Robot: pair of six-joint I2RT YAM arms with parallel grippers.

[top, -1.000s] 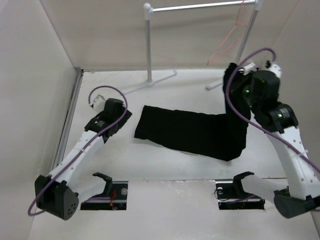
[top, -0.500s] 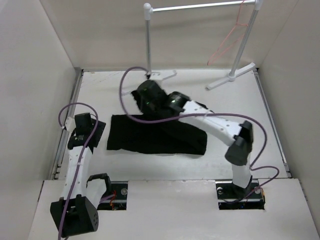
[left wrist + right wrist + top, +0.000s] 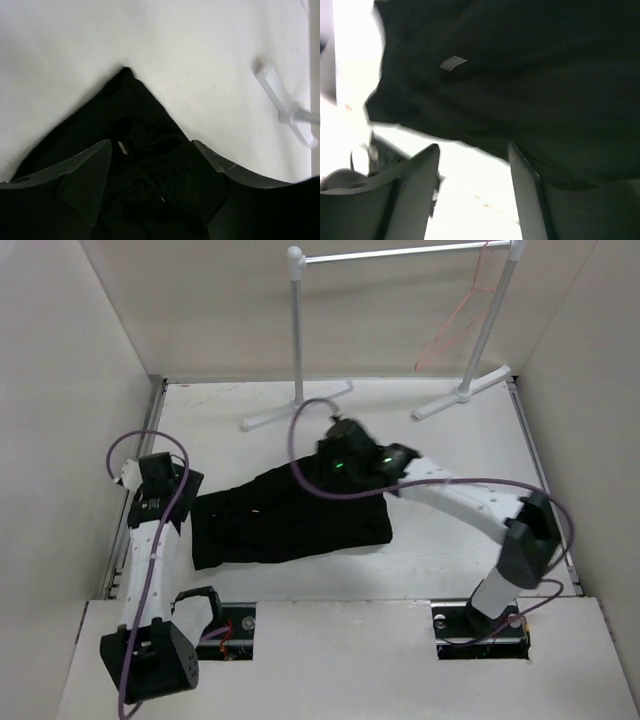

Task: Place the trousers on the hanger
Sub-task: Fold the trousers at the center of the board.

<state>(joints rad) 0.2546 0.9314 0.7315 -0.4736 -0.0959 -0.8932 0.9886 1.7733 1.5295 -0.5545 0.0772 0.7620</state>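
The black trousers (image 3: 290, 520) lie crumpled flat on the white table, left of centre. My right arm reaches across from the right, and its gripper (image 3: 330, 455) hovers at the garment's far edge. In the right wrist view that gripper (image 3: 473, 146) is open, with bare table between its fingers and the trousers (image 3: 520, 75) just ahead. My left gripper (image 3: 180, 485) sits at the garment's left end. Its wrist view shows the left gripper (image 3: 151, 145) open, fingers wide, with trousers fabric (image 3: 145, 170) lying between them. The pink hanger (image 3: 455, 325) hangs on the rack's rod at the back right.
A white and silver clothes rack stands at the back, with a left pole (image 3: 297, 330), a right pole (image 3: 490, 325) and feet on the table (image 3: 300, 405). One foot (image 3: 285, 102) shows in the left wrist view. Walls close in the left, right and back sides.
My right arm swept from the far right to the middle, dragging the trousers left, and its jaws then opened and let go. My left arm drew back toward the left wall.
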